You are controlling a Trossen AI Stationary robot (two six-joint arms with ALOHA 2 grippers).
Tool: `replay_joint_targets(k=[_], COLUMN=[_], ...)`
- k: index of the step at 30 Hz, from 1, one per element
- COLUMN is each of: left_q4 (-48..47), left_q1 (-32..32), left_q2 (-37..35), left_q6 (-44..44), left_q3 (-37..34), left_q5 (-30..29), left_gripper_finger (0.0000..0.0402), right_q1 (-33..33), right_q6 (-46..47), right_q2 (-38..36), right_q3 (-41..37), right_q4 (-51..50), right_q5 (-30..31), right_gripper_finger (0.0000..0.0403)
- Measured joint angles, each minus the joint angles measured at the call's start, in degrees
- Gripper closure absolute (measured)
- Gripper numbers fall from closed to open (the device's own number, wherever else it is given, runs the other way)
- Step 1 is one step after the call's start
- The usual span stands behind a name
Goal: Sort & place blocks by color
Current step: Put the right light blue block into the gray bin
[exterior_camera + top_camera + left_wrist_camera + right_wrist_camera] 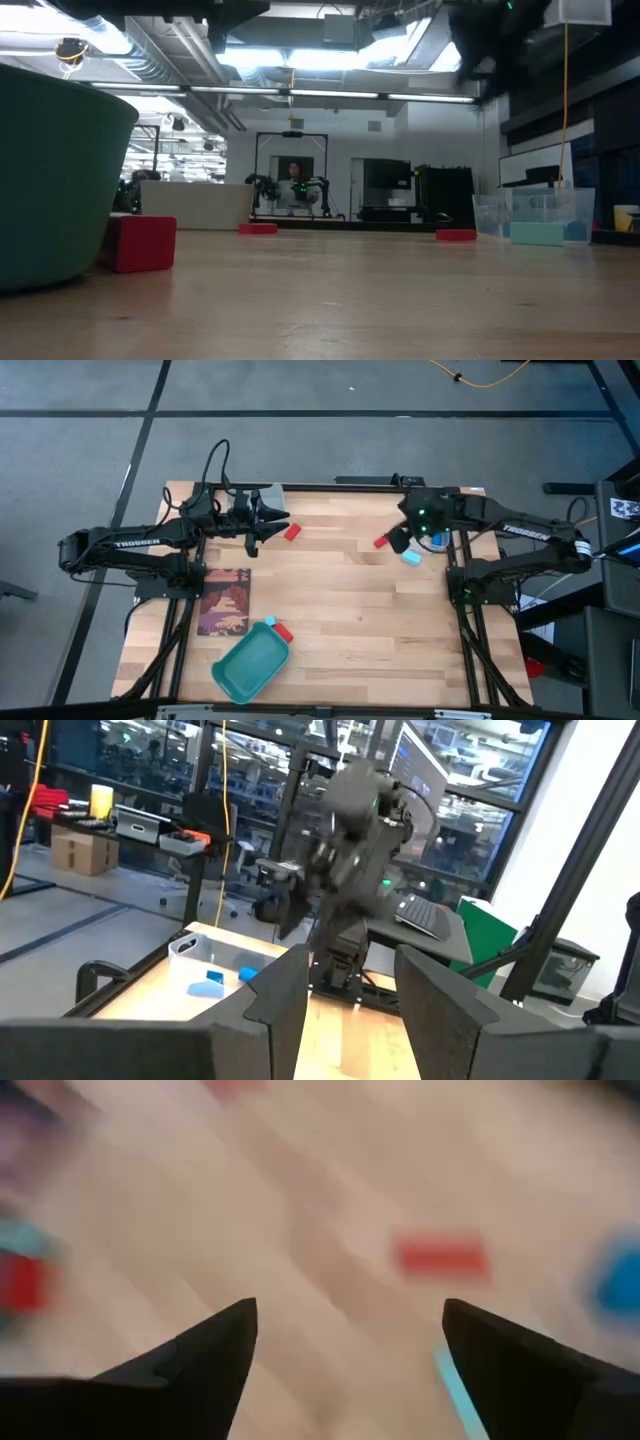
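Note:
My left gripper (pixel 268 526) is open and hovers over the table's far left part, its fingers pointing at a red block (pixel 292 532) just right of them. My right gripper (pixel 400 541) is open over the far right part, above a red block (pixel 382 543) and a light cyan block (pixel 411 557). The right wrist view shows that red block (pixel 440 1255) ahead between the open fingers, blurred. A dark blue block (pixel 437 541) lies by the right arm's base. Another red block (pixel 283 632) and a cyan block (pixel 268 622) rest on the table at the teal tray's far edge.
A teal tray (pixel 250 663) sits near the table's near edge. A flat printed card (pixel 223 600) lies left of the middle. Clear plastic bins (pixel 530 210) stand at the far right. The middle of the wooden table is bare. A person (pixel 295 180) shows in the room beyond.

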Motion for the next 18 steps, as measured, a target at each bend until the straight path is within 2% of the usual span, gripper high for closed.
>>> replay_joint_targets(k=[3,6,12,18], left_q4=[-0.02,-0.04,-0.05,-0.05], left_q1=[0.00,0.00,0.00,0.00], left_q2=[0.00,0.00,0.02,0.02], left_q6=[0.00,0.00,0.00,-0.02], left_q3=[0.02,0.02,0.02,0.02], left_q5=[-0.04,-0.04,-0.04,-0.07], left_gripper_finger=[0.0259,0.0259,0.0259,0.0259], right_q1=[0.40,1.22,1.96,1.95], right_q6=[6.72,11.96,23.29,27.32], right_q2=[2.61,4.73,6.85,7.21], right_q3=[-1.85,-6.33,-16.67,-23.78], right_q4=[-8.92,-12.50,-9.12,3.92], right_q5=[-1.58,-3.26,1.19,2.33], right_gripper_finger=[0.0083,0.0083,0.0083,0.0083])
